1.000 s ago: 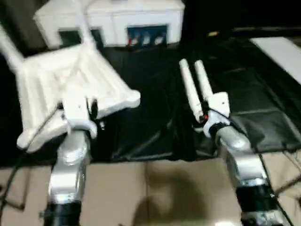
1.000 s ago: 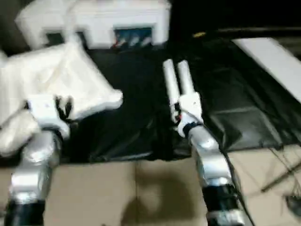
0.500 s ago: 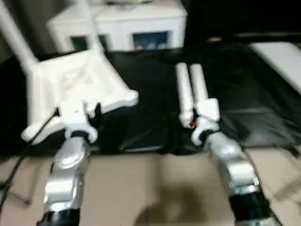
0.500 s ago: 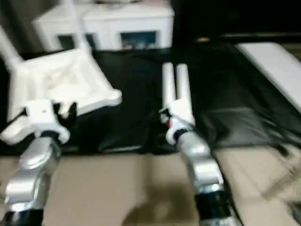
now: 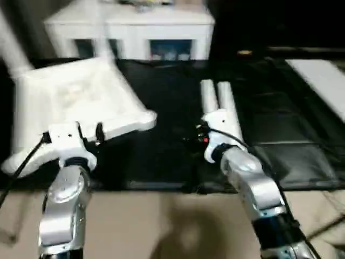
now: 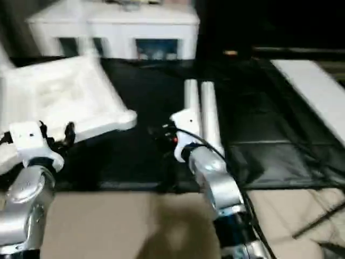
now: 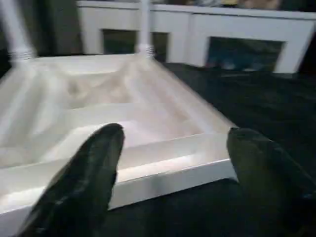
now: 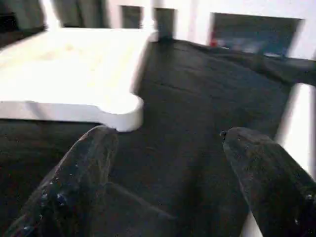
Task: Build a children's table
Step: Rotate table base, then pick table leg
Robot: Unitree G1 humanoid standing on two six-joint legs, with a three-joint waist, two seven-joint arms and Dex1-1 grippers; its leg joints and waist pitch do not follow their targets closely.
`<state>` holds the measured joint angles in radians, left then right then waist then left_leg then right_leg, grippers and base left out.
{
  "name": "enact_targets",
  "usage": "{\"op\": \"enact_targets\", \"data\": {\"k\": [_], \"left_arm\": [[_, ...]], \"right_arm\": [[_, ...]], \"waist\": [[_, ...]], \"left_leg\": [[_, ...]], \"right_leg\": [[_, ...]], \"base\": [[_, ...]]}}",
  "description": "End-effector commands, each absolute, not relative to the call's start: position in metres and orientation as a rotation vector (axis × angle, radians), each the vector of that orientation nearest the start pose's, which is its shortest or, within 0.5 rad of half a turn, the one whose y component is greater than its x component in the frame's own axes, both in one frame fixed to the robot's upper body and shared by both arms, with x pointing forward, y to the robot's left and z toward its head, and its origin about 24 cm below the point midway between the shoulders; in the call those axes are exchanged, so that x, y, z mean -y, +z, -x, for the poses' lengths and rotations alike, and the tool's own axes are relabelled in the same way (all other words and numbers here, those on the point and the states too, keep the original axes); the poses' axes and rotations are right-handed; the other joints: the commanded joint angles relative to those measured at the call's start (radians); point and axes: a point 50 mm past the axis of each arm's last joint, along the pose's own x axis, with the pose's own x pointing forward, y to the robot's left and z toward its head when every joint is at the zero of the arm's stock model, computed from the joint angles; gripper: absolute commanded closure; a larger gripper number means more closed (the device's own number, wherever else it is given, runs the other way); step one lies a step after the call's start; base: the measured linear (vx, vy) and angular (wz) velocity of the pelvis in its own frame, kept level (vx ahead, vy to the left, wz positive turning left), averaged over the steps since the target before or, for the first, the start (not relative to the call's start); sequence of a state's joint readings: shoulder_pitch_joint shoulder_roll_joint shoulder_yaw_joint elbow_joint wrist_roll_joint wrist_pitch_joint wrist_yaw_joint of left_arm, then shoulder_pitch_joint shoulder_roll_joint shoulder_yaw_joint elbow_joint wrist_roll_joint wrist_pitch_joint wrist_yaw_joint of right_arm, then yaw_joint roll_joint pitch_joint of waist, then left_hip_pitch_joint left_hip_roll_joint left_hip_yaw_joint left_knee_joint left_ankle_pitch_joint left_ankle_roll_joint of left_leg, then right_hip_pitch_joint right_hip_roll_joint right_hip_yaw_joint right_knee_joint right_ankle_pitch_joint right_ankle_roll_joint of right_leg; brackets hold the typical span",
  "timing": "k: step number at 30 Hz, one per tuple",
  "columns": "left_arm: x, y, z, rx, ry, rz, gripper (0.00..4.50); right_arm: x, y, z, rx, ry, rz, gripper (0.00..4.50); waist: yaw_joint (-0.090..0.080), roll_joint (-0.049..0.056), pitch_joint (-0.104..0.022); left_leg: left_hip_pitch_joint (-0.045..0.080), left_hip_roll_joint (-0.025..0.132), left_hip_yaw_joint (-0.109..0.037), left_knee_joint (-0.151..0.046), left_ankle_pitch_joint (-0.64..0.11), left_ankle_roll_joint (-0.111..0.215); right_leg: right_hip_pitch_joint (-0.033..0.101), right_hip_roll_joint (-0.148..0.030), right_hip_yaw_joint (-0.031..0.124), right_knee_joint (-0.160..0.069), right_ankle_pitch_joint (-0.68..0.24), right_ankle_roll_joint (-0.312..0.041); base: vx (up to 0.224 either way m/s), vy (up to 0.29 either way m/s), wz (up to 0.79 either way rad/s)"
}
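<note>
The children's table top [image 5: 81, 97] lies upside down on the black mat [image 5: 172, 91], ribbed underside up. Two legs [image 7: 144, 24] stand screwed into its far corners. Two more loose legs [image 5: 215, 100] lie side by side on the mat at the middle. My left gripper [image 7: 173, 163] is open just in front of the top's near edge, with its fingers [image 7: 94, 168] off the plastic. Left of the loose legs' near ends, my right gripper [image 8: 168, 163] is open above bare mat, and the top's near corner [image 8: 123, 111] lies ahead of it.
A white cabinet [image 5: 140, 32] with glass doors stands behind the mat. A flat white board [image 5: 323, 75] lies at the far right. Beige floor [image 5: 161, 226] runs along the mat's near edge, and a black cable [image 5: 21, 162] hangs by my left wrist.
My left gripper has opened wide and drawn back from the table top's near edge. My right gripper has swung left, off the loose legs' near ends. The camera has shifted too.
</note>
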<state>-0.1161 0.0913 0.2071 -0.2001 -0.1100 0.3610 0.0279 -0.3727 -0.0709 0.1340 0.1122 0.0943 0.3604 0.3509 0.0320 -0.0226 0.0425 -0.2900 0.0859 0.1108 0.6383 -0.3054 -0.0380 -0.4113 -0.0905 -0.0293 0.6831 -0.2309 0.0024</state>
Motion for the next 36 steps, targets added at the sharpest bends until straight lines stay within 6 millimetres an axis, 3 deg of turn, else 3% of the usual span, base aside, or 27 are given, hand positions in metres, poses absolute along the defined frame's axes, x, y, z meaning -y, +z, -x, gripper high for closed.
{"op": "enact_targets", "data": {"k": [1,2,3,4,5,6,7,8,9,10,11,12,13,14,15,16,17,18,19,20,22,25,28,30,31,35,36], "left_arm": [[-0.202,0.088,-0.268,-0.036,0.161,0.027,0.46],[-0.202,0.089,-0.268,-0.036,0.157,0.025,0.46],[-0.202,0.089,-0.269,-0.036,0.151,0.024,0.27],[-0.203,0.089,-0.269,-0.037,0.148,0.023,0.27],[-0.201,0.089,-0.271,-0.040,0.132,0.020,0.22],[-0.200,0.089,-0.272,-0.046,0.116,0.010,0.08],[-0.198,0.089,-0.273,-0.049,0.105,0.009,0.02],[-0.197,0.089,-0.274,-0.048,0.094,0.014,0.02],[-0.196,0.089,-0.275,-0.047,0.085,0.018,0.00],[-0.195,0.089,-0.276,-0.056,0.070,0.011,0.00],[-0.191,0.087,-0.278,-0.074,0.012,-0.007,0.00],[-0.189,0.087,-0.278,-0.078,-0.013,-0.015,0.00],[-0.186,0.087,-0.280,-0.088,-0.067,-0.030,0.00],[-0.184,0.088,-0.281,-0.095,-0.101,-0.041,0.00],[-0.182,0.088,-0.282,-0.106,-0.136,-0.061,0.00],[-0.183,0.089,-0.283,-0.114,-0.158,-0.083,0.00],[-0.184,0.090,-0.284,-0.125,-0.178,-0.090,0.00],[-0.185,0.092,-0.286,-0.144,-0.217,-0.117,0.00],[-0.187,0.093,-0.287,-0.157,-0.242,-0.134,0.00],[-0.187,0.093,-0.286,-0.179,-0.283,-0.162,0.00],[-0.184,0.096,-0.282,-0.203,-0.382,-0.198,0.00],[-0.170,0.104,-0.269,-0.235,-0.604,-0.204,0.00],[-0.165,0.107,-0.265,-0.244,-0.677,-0.204,0.00],[-0.160,0.111,-0.260,-0.265,-0.747,-0.210,0.00],[-0.159,0.111,-0.260,-0.267,-0.752,-0.211,0.00],[-0.158,0.116,-0.257,-0.274,-0.782,-0.225,0.00],[-0.158,0.119,-0.255,-0.274,-0.794,-0.231,0.00]], "right_arm": [[0.091,0.081,-0.311,-0.135,0.555,0.031,0.66],[0.091,0.081,-0.312,-0.136,0.549,0.041,0.66],[0.091,0.082,-0.313,-0.137,0.539,0.060,0.66],[0.091,0.083,-0.313,-0.138,0.532,0.074,0.66],[0.093,0.083,-0.314,-0.152,0.522,0.091,0.66],[0.095,0.083,-0.314,-0.177,0.521,0.081,0.66],[0.099,0.082,-0.316,-0.203,0.496,0.072,0.49],[0.103,0.081,-0.317,-0.231,0.474,0.080,0.49],[0.106,0.080,-0.318,-0.250,0.457,0.088,0.38],[0.108,0.080,-0.320,-0.265,0.445,0.093,0.28],[0.111,0.080,-0.323,-0.287,0.425,0.091,0.21],[0.112,0.081,-0.324,-0.290,0.416,0.087,0.12],[0.114,0.083,-0.327,-0.297,0.404,0.083,0.05],[0.115,0.085,-0.329,-0.300,0.396,0.081,0.05],[0.116,0.087,-0.331,-0.297,0.387,0.077,0.05],[0.116,0.090,-0.334,-0.293,0.371,0.069,0.05],[0.117,0.093,-0.338,-0.294,0.344,0.060,0.05],[0.118,0.096,-0.344,-0.319,0.314,0.053,0.05],[0.118,0.097,-0.347,-0.339,0.295,0.050,0.05],[0.119,0.098,-0.351,-0.358,0.277,0.062,0.05],[0.120,0.101,-0.356,-0.383,0.269,0.064,0.05],[0.125,0.100,-0.364,-0.465,0.244,0.091,0.05],[0.128,0.096,-0.366,-0.528,0.223,0.085,0.05],[0.131,0.092,-0.369,-0.626,0.191,0.111,0.05],[0.131,0.092,-0.369,-0.638,0.189,0.113,0.05],[0.131,0.089,-0.368,-0.731,0.185,0.084,0.05],[0.130,0.084,-0.367,-0.771,0.185,0.053,0.05]], "waist": [[0.040,-0.010,-0.041],[0.049,-0.010,-0.055],[0.053,0.006,-0.048],[0.055,0.014,-0.053],[0.054,0.036,-0.042],[0.052,0.059,-0.039],[0.050,0.080,-0.044],[0.013,0.125,-0.042],[-0.008,0.117,-0.068],[0.003,0.123,-0.071],[0.006,0.116,-0.072],[0.024,0.099,-0.080],[0.026,0.075,-0.084],[0.029,0.025,-0.086],[0.053,0.018,-0.094],[0.060,0.020,-0.098],[0.052,0.039,-0.092],[0.042,0.042,-0.082],[0.037,0.049,-0.076],[0.028,0.071,-0.073],[0.019,0.072,-0.057],[0.020,0.067,-0.032],[0.021,0.066,-0.032],[0.019,0.060,-0.037],[0.018,0.053,-0.037],[0.019,0.055,-0.040],[0.021,0.045,-0.042]], "left_leg": [[-0.035,-0.007,0.013,0.056,-0.166,0.215],[-0.090,0.004,-0.019,0.107,-0.029,0.140],[-0.122,0.015,-0.040,0.113,0.014,0.101],[-0.128,0.023,-0.045,0.115,0.028,0.084],[-0.127,0.052,-0.054,0.095,0.055,0.064],[-0.125,0.074,-0.052,0.015,0.108,0.062],[-0.102,0.083,-0.040,-0.040,0.132,0.060],[-0.003,0.146,-0.111,-0.117,-0.006,0.095],[0.074,0.212,-0.173,-0.121,-0.071,0.189],[0.077,0.209,-0.172,-0.100,0.012,0.226],[0.056,0.184,-0.149,-0.062,0.403,0.292],[0.031,0.153,-0.116,-0.024,0.894,0.290],[0.024,0.125,-0.097,0.002,1.013,0.258],[-0.032,0.038,-0.048,0.024,0.878,0.178],[-0.090,0.016,-0.031,0.022,0.612,0.151],[-0.102,0.029,-0.029,0.014,0.501,0.145],[-0.118,0.051,-0.035,-0.020,0.357,0.109],[-0.108,0.060,-0.032,-0.032,0.268,0.080],[-0.098,0.067,-0.034,-0.040,0.221,0.071],[-0.082,0.078,-0.036,-0.049,0.165,0.059],[-0.077,0.095,-0.035,-0.063,0.043,0.036],[-0.049,0.106,-0.014,-0.087,-0.288,-0.050],[-0.042,0.107,-0.002,-0.090,-0.295,-0.070],[-0.059,0.106,0.005,-0.093,-0.219,-0.067],[-0.061,0.106,0.006,-0.093,-0.202,-0.065],[-0.069,0.106,0.013,-0.090,-0.138,-0.062],[-0.075,0.107,0.012,-0.092,-0.108,-0.055]], "right_leg": [[0.127,-0.140,0.153,-0.210,-0.574,-0.076],[0.181,-0.147,0.168,-0.194,-0.699,-0.146],[0.194,-0.147,0.177,-0.187,-0.572,-0.217],[0.200,-0.143,0.177,-0.186,-0.484,-0.273],[0.190,-0.138,0.148,-0.198,-0.390,-0.351],[0.186,-0.078,0.083,-0.190,-0.370,-0.333],[0.181,-0.036,0.042,-0.183,-0.364,-0.289],[0.088,0.059,-0.030,-0.079,-0.272,-0.173],[0.007,0.043,-0.025,0.026,-0.191,-0.090],[-0.015,0.033,-0.022,0.044,-0.132,-0.047],[-0.041,0.020,-0.014,0.047,-0.001,0.024],[-0.042,0.002,0.004,0.002,0.189,0.064],[-0.035,-0.015,0.023,-0.045,0.298,0.059],[0.005,-0.035,0.057,-0.077,0.510,0.022],[0.063,-0.074,0.088,-0.055,0.766,-0.082],[0.074,-0.081,0.096,-0.053,0.855,-0.126],[0.088,-0.070,0.075,-0.049,0.839,-0.195],[0.079,-0.046,0.053,-0.063,0.648,-0.241],[0.071,-0.041,0.045,-0.070,0.511,-0.264],[0.066,-0.037,0.040,-0.075,0.296,-0.289],[0.053,-0.032,0.036,-0.091,0.083,-0.286],[0.031,-0.044,0.049,-0.127,-0.313,-0.236],[0.026,-0.042,0.054,-0.135,-0.356,-0.202],[0.040,-0.043,0.056,-0.128,-0.327,-0.197],[0.042,-0.042,0.056,-0.128,-0.323,-0.197],[0.045,-0.040,0.057,-0.126,-0.295,-0.193],[0.050,-0.041,0.056,-0.120,-0.277,-0.194]], "base": [[0.119,-0.106,0.03],[0.136,-0.117,0.05],[0.160,-0.068,0.08],[0.160,-0.068,0.08],[0.155,-0.019,0.14],[0.148,0.029,0.08],[0.148,0.029,0.08],[0.155,0.101,-0.02],[0.182,0.103,0.06],[0.182,0.103,0.06],[0.174,0.065,0.14],[0.113,0.048,0.05],[0.113,0.048,0.05],[0.000,0.000,0.00],[-0.037,-0.025,0.19],[-0.037,-0.025,0.19],[-0.019,-0.054,0.14],[-0.033,-0.053,0.00],[-0.033,-0.053,0.00],[0.000,0.000,0.00],[-0.053,-0.040,-0.01],[-0.070,-0.032,0.09],[-0.057,-0.033,0.13],[0.000,0.000,0.00],[0.000,0.000,0.00],[0.000,0.000,0.00],[0.000,0.000,0.00]]}}
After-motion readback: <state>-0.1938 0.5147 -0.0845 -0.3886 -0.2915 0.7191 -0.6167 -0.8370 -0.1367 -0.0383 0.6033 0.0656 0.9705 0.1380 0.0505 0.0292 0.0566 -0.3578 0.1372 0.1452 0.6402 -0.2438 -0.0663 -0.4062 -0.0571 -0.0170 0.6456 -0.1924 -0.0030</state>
